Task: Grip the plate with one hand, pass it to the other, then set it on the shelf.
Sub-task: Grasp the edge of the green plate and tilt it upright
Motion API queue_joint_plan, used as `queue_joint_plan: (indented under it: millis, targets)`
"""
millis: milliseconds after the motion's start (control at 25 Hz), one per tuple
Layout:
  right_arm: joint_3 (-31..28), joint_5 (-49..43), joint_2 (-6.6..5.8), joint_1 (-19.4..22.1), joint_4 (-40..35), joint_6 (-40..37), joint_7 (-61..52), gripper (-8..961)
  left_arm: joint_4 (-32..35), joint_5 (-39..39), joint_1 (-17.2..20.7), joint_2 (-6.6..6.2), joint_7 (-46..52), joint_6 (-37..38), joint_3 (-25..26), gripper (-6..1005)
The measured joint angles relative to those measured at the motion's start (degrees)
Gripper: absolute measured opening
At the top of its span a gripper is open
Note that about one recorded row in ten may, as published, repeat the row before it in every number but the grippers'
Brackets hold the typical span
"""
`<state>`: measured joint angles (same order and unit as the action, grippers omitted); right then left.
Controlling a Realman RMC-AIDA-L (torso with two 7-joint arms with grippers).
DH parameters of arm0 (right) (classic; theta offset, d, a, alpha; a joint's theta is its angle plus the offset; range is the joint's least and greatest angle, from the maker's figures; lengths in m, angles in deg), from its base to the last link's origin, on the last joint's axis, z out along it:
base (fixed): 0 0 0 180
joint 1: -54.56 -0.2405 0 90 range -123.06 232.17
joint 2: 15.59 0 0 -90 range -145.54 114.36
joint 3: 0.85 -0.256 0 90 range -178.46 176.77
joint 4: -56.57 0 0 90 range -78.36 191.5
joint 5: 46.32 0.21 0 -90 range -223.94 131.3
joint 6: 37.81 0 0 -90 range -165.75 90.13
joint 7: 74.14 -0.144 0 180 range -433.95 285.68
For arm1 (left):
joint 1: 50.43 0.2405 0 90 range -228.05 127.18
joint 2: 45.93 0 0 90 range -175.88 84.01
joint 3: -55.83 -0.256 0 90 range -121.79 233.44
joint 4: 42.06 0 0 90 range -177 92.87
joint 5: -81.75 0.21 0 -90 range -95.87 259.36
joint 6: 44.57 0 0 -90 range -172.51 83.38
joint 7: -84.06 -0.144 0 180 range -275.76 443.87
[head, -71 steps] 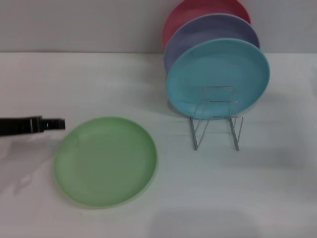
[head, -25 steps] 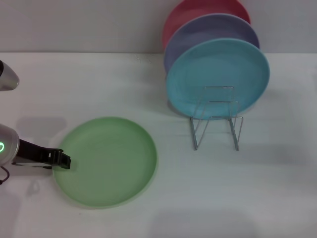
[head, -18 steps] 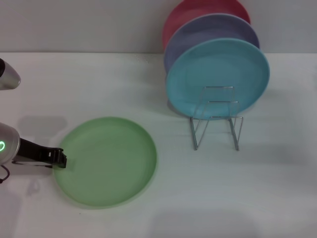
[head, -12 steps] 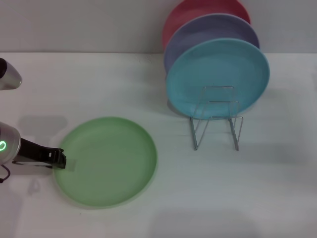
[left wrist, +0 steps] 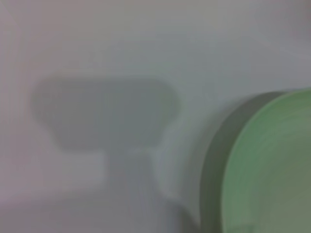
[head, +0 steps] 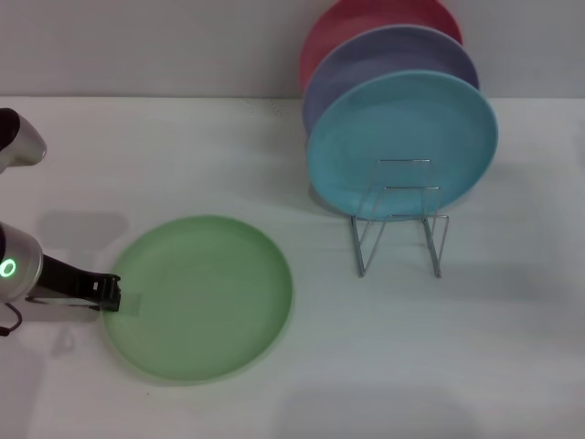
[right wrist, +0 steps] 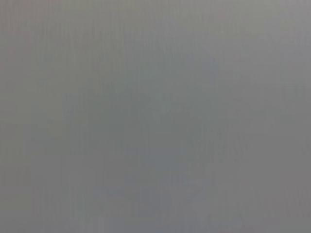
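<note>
The light-green plate (head: 201, 297) lies flat on the white table at the front left. My left gripper (head: 111, 293), black on a silver wrist with a green ring light, is low at the plate's left rim and touches it. The plate's rim also shows in the left wrist view (left wrist: 272, 165), with the gripper's shadow on the table beside it. The silver wire shelf (head: 399, 219) stands to the right, its front loops bare. My right gripper is out of view, and the right wrist view shows only plain grey.
A turquoise-blue plate (head: 402, 137), a lavender plate (head: 384, 55) and a pink-red plate (head: 366, 18) stand upright one behind another in the shelf's back part. The white table (head: 411, 366) stretches in front of and to the right of the shelf.
My left gripper came down from beside the plate's far-left edge to its left rim. In the last half second the plate slid slightly to the right.
</note>
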<state>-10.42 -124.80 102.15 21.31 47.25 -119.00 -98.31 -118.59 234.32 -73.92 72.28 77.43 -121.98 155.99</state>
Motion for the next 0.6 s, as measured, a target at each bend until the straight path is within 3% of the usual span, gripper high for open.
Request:
queue_joint_plan:
  millis: [600]
  targets:
    - [-0.2,0.0,-0.06,0.0,0.0,0.3,0.0,552,-1.6,-1.4,0.3,-0.13,-1.5,-0.2,1.9,43]
